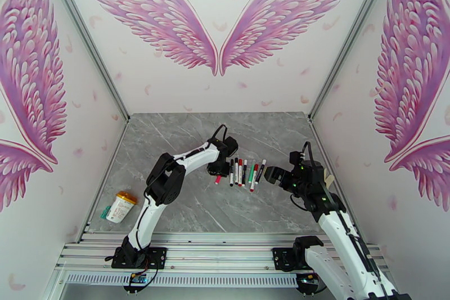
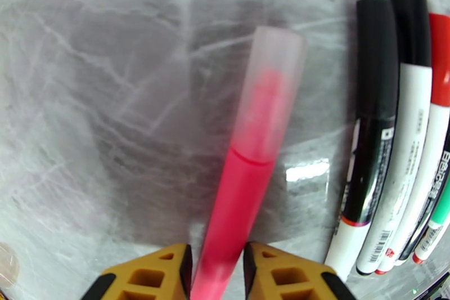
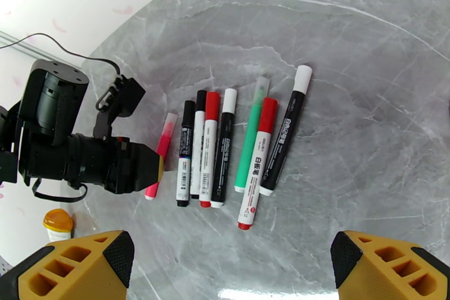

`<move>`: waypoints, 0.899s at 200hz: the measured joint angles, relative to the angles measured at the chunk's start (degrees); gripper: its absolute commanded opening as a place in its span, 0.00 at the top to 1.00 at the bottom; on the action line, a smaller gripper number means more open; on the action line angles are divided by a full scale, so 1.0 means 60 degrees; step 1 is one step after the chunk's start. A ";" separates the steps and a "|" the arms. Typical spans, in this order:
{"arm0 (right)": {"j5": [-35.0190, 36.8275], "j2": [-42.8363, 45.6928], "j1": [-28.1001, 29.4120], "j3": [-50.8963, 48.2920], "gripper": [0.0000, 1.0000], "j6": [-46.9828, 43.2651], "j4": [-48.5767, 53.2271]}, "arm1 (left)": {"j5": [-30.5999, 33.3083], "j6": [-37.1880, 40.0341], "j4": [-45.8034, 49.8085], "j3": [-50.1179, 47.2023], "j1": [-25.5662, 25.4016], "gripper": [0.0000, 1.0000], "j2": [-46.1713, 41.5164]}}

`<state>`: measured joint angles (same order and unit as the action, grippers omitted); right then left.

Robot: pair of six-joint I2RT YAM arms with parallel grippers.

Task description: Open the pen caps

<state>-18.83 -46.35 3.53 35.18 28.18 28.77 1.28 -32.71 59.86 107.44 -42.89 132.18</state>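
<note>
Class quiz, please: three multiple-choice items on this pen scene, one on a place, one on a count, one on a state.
1. Where is the pink pen? A between the left gripper's fingers; B inside a box; C standing upright.
2. How many red caps are there? A one; B two; C five.
3. The right gripper is: A open; B shut on a green pen; C shut on a cap.
Answers: 1 A, the yellow fingers flank its barrel. 2 B, two show, both on white barrels. 3 A, its fingers stand wide apart, holding nothing.
</note>
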 measured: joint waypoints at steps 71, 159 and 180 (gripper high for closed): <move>-0.0084 -0.0164 0.0127 0.0000 0.01 0.0131 -0.0004 | 0.0007 0.0375 0.0350 0.0455 -0.0033 0.74 0.0299; -0.1151 -0.0317 0.0127 0.0000 0.03 0.0168 -0.0117 | 0.0302 0.0670 -0.0430 -0.0783 -0.0127 0.81 -0.0466; -0.1814 -0.0594 0.0211 0.0000 0.07 0.0291 -0.0335 | 0.0324 0.0714 -0.1122 -0.2390 -0.0131 0.82 -0.1592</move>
<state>-29.71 -49.91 4.80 35.18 29.93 26.76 3.22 -28.42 53.12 93.10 -43.68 122.63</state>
